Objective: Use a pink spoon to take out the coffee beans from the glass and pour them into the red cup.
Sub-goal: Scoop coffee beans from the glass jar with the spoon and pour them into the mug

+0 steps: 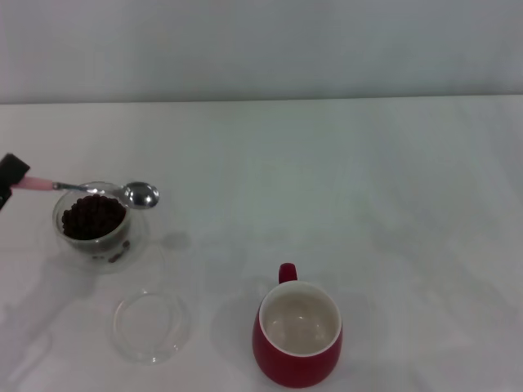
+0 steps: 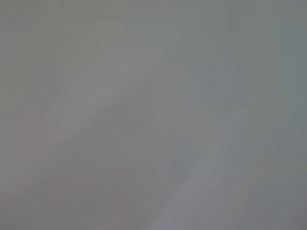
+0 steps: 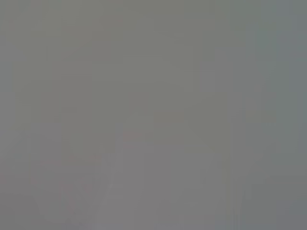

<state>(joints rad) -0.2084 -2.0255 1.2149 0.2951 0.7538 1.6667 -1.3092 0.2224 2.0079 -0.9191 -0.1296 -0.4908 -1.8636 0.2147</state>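
The spoon [image 1: 98, 190] is seen held nearly level over the glass [image 1: 94, 226], its silver bowl [image 1: 142, 195] past the glass rim on the side toward the red cup [image 1: 297, 333]. Whether any bean lies in the spoon bowl cannot be told. The pink handle end is gripped by the left gripper [image 1: 11, 181], of which only a dark tip is seen at the edge of the head view, beside the glass on the side away from the cup; it is clenched on the spoon handle.

The glass is filled with a heap of coffee beans [image 1: 94, 216], dark brown, nearly up to the rim. It stands upright on the white table [image 1: 368, 188].

A shallow clear dish [image 1: 150, 326] lies flat just nearer the robot than the glass, apart from it.

The red cup stands upright, well apart from the glass, nearer the robot and to the right of it. Its loop handle is turned away from the robot. Its white inside shows no beans.

The right gripper is not seen in the head view. Both wrist views show only a uniform grey, with nothing to be made out.
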